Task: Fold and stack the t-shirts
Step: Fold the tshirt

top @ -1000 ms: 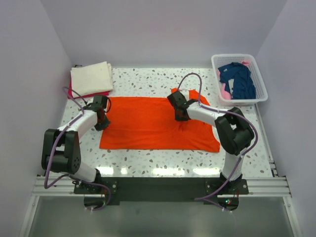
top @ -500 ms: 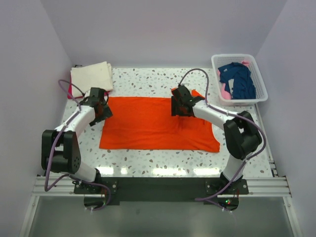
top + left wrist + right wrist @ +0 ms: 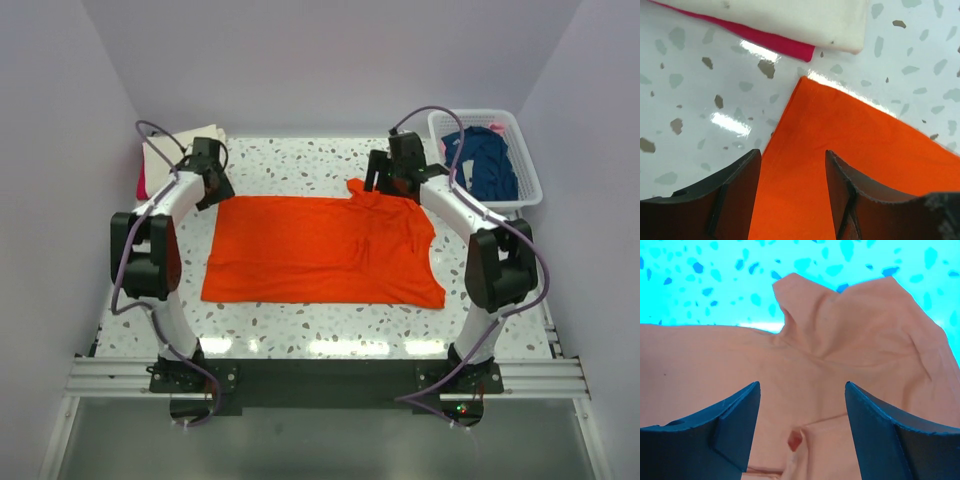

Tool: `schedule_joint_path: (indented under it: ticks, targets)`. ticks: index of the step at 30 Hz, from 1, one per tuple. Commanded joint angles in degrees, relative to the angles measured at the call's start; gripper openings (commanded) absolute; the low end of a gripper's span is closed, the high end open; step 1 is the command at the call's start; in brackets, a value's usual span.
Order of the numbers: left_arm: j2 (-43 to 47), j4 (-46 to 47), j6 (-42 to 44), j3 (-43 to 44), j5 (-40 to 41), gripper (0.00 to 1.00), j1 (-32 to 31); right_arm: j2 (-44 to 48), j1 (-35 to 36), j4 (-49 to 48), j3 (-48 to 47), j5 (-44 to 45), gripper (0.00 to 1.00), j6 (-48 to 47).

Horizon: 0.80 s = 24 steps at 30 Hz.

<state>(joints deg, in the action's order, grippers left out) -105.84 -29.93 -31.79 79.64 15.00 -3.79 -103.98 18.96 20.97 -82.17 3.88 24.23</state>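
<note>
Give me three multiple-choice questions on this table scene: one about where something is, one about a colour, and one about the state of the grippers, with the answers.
1. Where does the white basket stand?
A) near left corner
B) far right corner
C) centre

2. What colour is the shirt under the folded cream t-shirt?
A) navy
B) green
C) red

3. How do the left gripper and right gripper stand?
A) both open, gripping nothing
B) both shut on cloth
C) one shut, one open

Answers:
1 B, it sits at the far right edge of the table.
2 C, the edge of a red t-shirt shows beneath the cream one.
3 A, each pair of jaws stands apart above the orange t-shirt.
</note>
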Motion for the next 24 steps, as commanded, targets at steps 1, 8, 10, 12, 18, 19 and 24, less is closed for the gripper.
schedule_joint_path:
  ticks: [1,8,10,12,18,19,24]
  targets:
    - [-6.1,0.2,1.6,5.6,0.3,0.59,-0.2,-2.1,0.3,-2.4,-3.3,-3.8,0.72,-2.3]
    - [-14.4,0.8,2.4,14.0,1.8,0.57,-1.1,-5.0,-0.2,-3.7,-5.5,-5.9,0.72,-3.8]
    - [-15.9,0.7,2.5,15.3,2.9,0.57,-1.2,-5.7,-0.2,-4.0,-5.5,-5.8,0.71,-3.9]
    - [-16.7,0.6,2.6,15.8,3.7,0.55,-1.2,-5.9,-0.4,-4.6,-5.3,-5.8,0.71,-4.1]
    - [-18.7,0.0,2.9,17.1,5.6,0.48,-1.3,-6.7,-1.5,-5.2,-5.3,-5.8,0.71,-4.3]
    - [-19.0,0.0,3.0,17.2,5.6,0.48,-1.3,-6.8,-1.8,-5.3,-5.3,-6.0,0.71,-4.0]
    - [-20.5,-0.4,3.1,18.6,6.4,0.41,-1.3,-7.4,-2.9,-5.5,-5.9,-6.6,0.71,-4.0]
